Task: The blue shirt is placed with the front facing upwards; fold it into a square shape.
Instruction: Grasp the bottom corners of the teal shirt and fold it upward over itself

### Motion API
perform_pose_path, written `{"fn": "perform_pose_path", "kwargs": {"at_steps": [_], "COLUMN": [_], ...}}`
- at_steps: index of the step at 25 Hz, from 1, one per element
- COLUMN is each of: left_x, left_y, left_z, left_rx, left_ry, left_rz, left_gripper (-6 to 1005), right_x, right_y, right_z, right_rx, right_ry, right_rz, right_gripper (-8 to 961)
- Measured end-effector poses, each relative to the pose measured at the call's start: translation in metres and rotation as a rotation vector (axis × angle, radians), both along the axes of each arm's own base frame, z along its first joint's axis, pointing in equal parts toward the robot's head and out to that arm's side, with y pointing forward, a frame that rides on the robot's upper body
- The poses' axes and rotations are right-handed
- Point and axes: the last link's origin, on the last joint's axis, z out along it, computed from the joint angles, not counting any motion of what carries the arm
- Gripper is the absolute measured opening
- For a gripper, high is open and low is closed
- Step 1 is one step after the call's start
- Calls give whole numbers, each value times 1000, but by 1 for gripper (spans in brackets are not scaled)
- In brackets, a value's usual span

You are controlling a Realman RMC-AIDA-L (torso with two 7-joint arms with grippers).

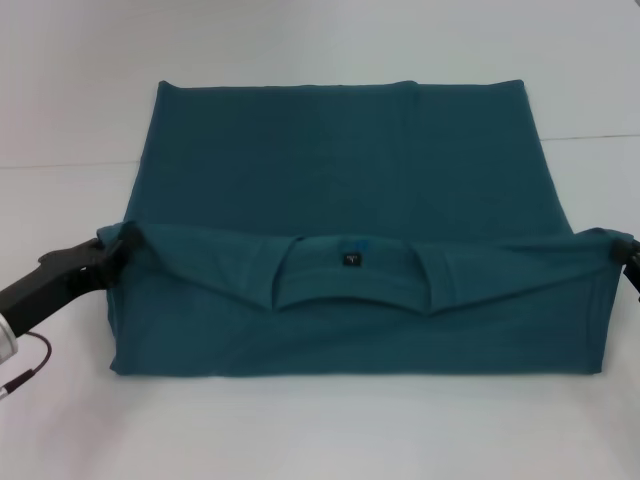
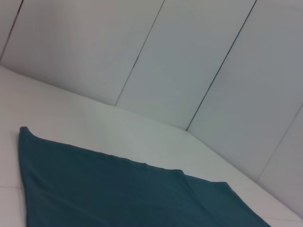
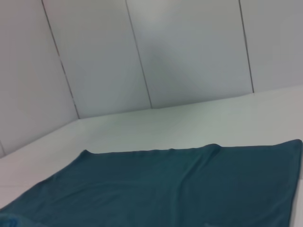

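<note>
**Observer:** Where is the shirt sitting right now?

**Operator:** The blue shirt [image 1: 340,190] is lying across the middle of the white worktop [image 1: 330,430], sleeves already tucked in. I'm carrying its collar end over the body. The fold edge is hanging about halfway, with the neck label [image 1: 351,259] facing up.

**Observer:** And the grippers?

**Operator:** The left gripper [image 1: 122,245] is pinching the left corner of that raised edge, near the worktop's left edge. The right gripper [image 1: 628,248] is gripping the opposite corner at the right edge. Both look clamped on cloth.

**Observer:** What matters for doing it well?

**Operator:** I'm keeping both corners level and taut, I think, so the sagging collar lands flat and square with the hem farthest from me.
</note>
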Motion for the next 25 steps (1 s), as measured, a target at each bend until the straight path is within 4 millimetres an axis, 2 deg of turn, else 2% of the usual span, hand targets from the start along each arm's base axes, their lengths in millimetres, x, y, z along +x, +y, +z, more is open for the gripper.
{"fn": "perform_pose_path", "kwargs": {"at_steps": [16, 25], "left_x": [19, 27], "left_y": [38, 57], "left_z": [0, 0], "left_rx": [53, 93], "left_ry": [90, 121], "left_rz": [10, 38], "left_gripper": [62, 61], "right_x": [-8, -13], "right_y": [41, 57], "right_z": [7, 8], "right_rx": [53, 72], "right_ry": [-54, -79], "right_rz": [-39, -59], "right_gripper": [41, 41]}}
